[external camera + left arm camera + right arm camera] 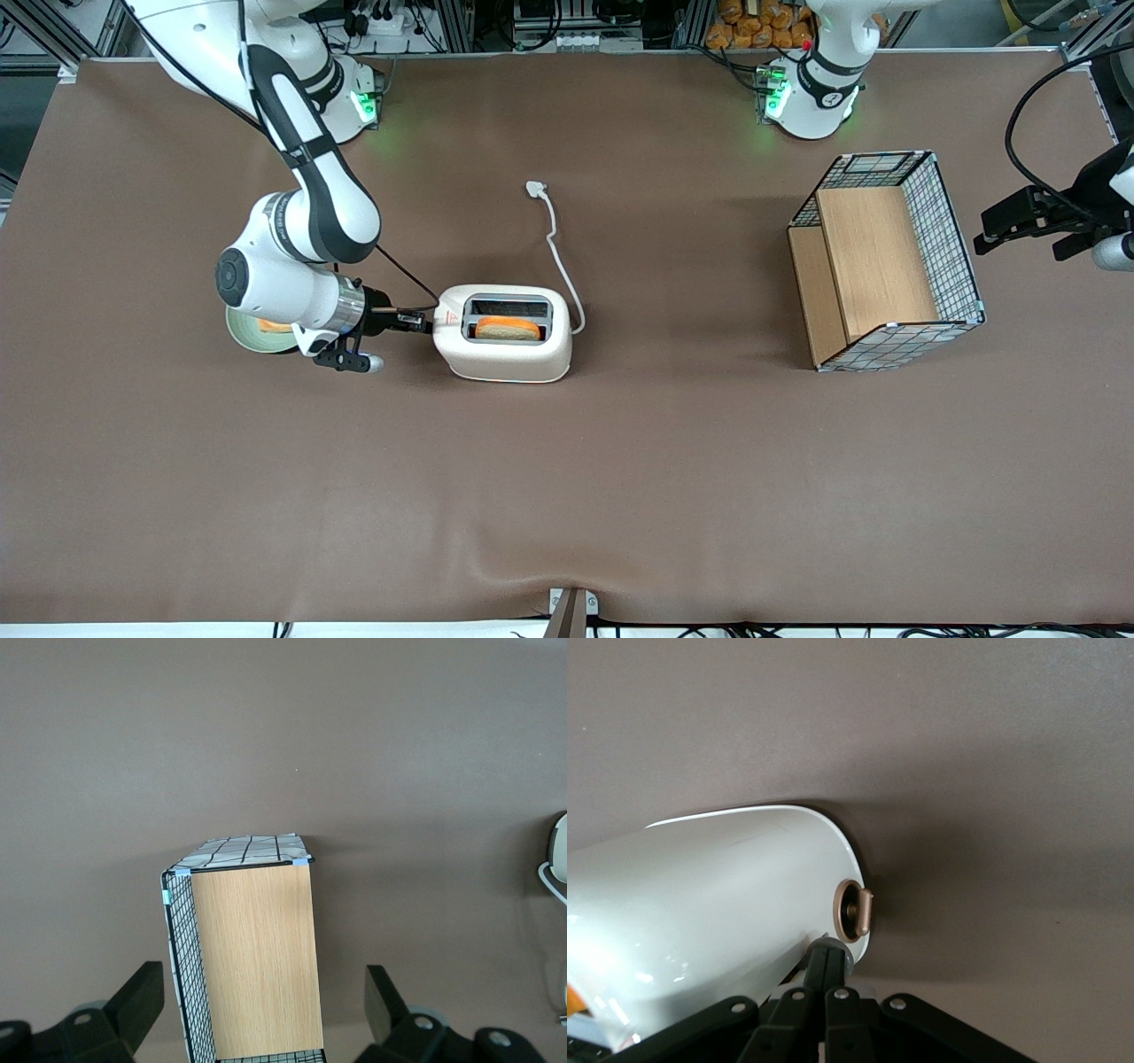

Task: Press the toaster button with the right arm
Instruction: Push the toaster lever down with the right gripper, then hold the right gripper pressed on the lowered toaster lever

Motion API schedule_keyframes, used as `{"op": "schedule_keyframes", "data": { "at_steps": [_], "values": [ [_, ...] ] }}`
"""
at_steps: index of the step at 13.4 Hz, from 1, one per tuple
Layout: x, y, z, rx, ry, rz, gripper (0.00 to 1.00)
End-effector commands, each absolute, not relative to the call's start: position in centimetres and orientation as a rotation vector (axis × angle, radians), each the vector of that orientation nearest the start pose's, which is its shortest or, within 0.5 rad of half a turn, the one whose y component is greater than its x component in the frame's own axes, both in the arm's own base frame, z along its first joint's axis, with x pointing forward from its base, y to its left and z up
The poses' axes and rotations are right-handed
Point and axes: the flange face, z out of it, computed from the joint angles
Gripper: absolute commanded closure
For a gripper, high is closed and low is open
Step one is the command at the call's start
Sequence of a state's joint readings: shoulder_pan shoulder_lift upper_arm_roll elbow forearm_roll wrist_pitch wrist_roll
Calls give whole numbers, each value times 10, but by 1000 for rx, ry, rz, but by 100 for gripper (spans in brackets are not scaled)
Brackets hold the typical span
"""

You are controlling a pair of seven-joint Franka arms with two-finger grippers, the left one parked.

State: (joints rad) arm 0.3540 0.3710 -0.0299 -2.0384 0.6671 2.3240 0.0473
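Brown-covered table (567,496) seen from above and in front. Cream-white toaster (505,350) lying near the table's middle, somewhat toward the working arm's end, with its wide top slot facing up. Slice of toast (508,330) with an orange-brown crust sitting in the slot. Small red triangle sticker (451,318) on the toaster's top, next to the end facing the working arm. Thin white cord (558,252) leaving the toaster's other end and curving away from the front camera to a white plug (536,188) lying flat on the table.

Right arm (314,190) bent low over the table, wrist higher than the toaster. Gripper (423,323) pointing mostly down, tip touching the toaster's narrow end. Jaws pressed together, nothing pinched between them.

From the right wrist camera: black fingertips (824,961) side by side and closed, set against the toaster's (718,904) rounded end wall. Round bronze-rimmed knob (853,911) on that same wall, just beside the fingertips and not touched by them. Toaster button not clearly visible, the spot under the fingertips covered.

Pale green plate (244,337) on the table beneath the arm's wrist, mostly hidden, holding something orange.

Wire-mesh basket (943,221) with light wooden panels inside, well apart from the toaster, toward the parked arm's end of the table.
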Motion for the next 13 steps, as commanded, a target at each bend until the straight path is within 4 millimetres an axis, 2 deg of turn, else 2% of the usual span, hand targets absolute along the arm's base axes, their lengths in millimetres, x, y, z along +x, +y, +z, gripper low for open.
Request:
{"op": "schedule_keyframes", "data": {
  "at_steps": [1, 5, 13],
  "values": [
    [551, 203, 237, -2677, 271, 199, 100],
    [544, 197, 213, -2620, 238, 201, 100],
    [542, 200, 207, -2621, 238, 193, 100]
  ]
}}
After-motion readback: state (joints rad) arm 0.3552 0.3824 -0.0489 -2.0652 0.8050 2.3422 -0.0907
